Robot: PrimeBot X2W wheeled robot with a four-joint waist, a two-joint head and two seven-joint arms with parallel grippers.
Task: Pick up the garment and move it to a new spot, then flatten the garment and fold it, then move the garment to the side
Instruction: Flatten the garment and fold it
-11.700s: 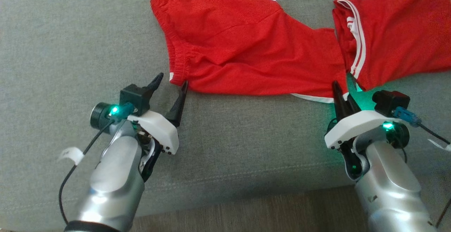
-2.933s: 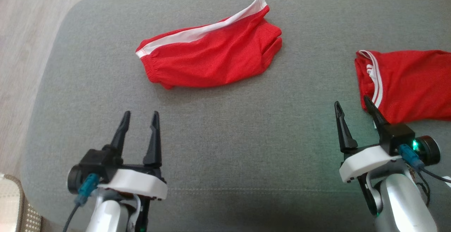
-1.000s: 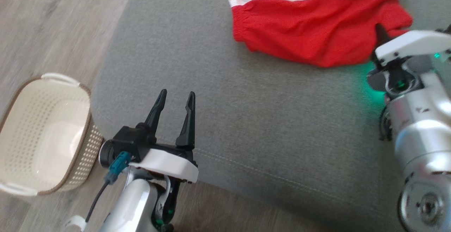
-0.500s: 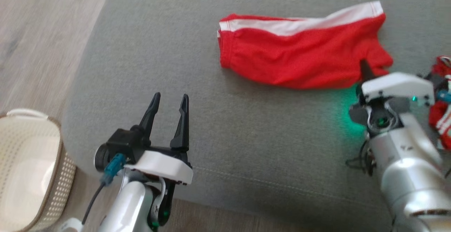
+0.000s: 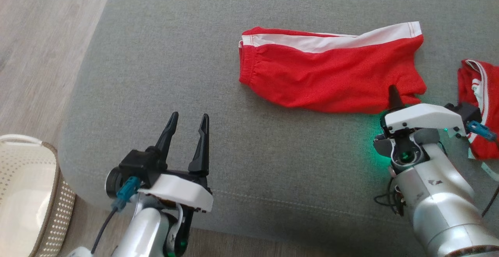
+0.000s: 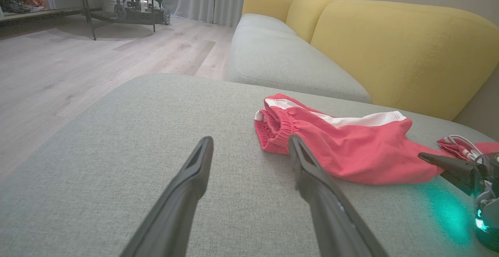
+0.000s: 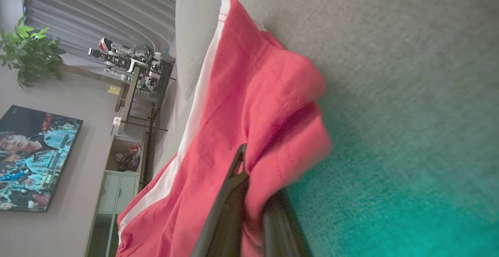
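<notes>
**Partly folded garment gripped, another fold and move to the side left to do**

The grey sofa seat [image 5: 163, 54] is spread across most of the head view. The garment [image 5: 331, 77], red shorts with a white stripe, is laid on it right of centre, toward the top. It is seen folded into a compact, fairly flat shape, so the relocating, flattening and first folding are judged done, and another fold, then the move to the side, is judged to be what is left.

A pale basket [image 5: 67, 196] is stood on the floor at the lower left, and a second red garment [image 5: 481, 105] is bunched at the right edge.

The left gripper [image 5: 190, 115] is held released, fingers spread, over bare cushion at the lower left, well apart from the garment. The right gripper [image 5: 393, 93] is clenched on the garment's lower right corner.

That pinch is made plain in the right wrist view, where red cloth is caught between the closed fingers. In the head view it is masked by the gripper's white housing. A yellow backrest [image 6: 390, 50] and the open elastic waistband are supplied by the left wrist view.
</notes>
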